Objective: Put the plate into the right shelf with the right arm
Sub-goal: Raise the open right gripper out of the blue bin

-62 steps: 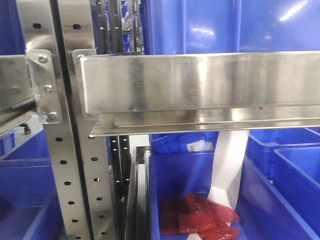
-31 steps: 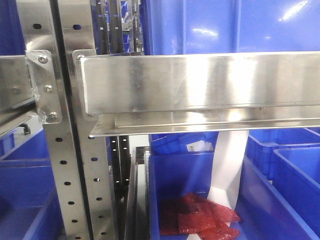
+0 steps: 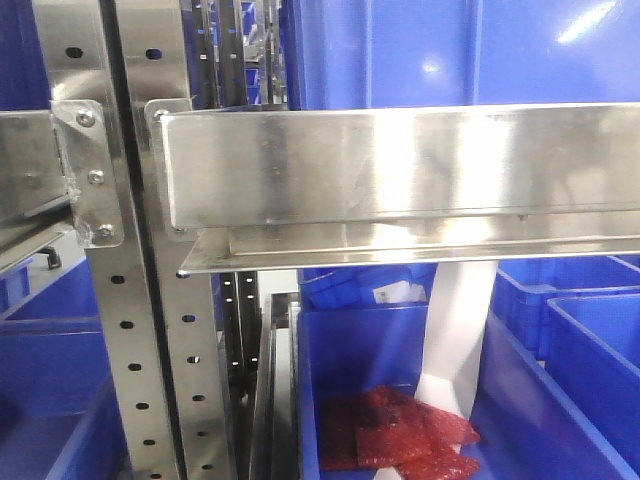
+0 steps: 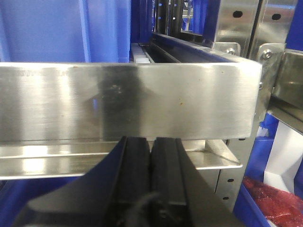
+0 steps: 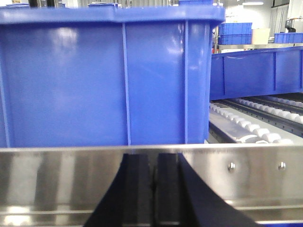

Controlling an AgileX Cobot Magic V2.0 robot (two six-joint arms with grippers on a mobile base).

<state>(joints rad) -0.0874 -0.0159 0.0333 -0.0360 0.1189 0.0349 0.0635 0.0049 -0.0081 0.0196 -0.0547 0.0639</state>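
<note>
The plate does not show in any view. The right shelf is a steel rack; its flat beam (image 3: pixel 400 165) crosses the front view, with perforated uprights (image 3: pixel 130 380) at the left. My right gripper (image 5: pixel 153 156) is shut with nothing visible between its black fingers, close in front of a steel beam (image 5: pixel 57 175) and below a big blue bin (image 5: pixel 94 80). My left gripper (image 4: pixel 150 139) is shut and empty, close under another steel beam (image 4: pixel 128 101).
A blue bin (image 3: pixel 450 50) stands above the beam. A lower blue bin (image 3: pixel 560 440) holds red packets (image 3: pixel 395 440) and a white strip (image 3: pixel 455 340). A roller track (image 5: pixel 255 127) and more blue bins (image 5: pixel 255 71) lie to the right.
</note>
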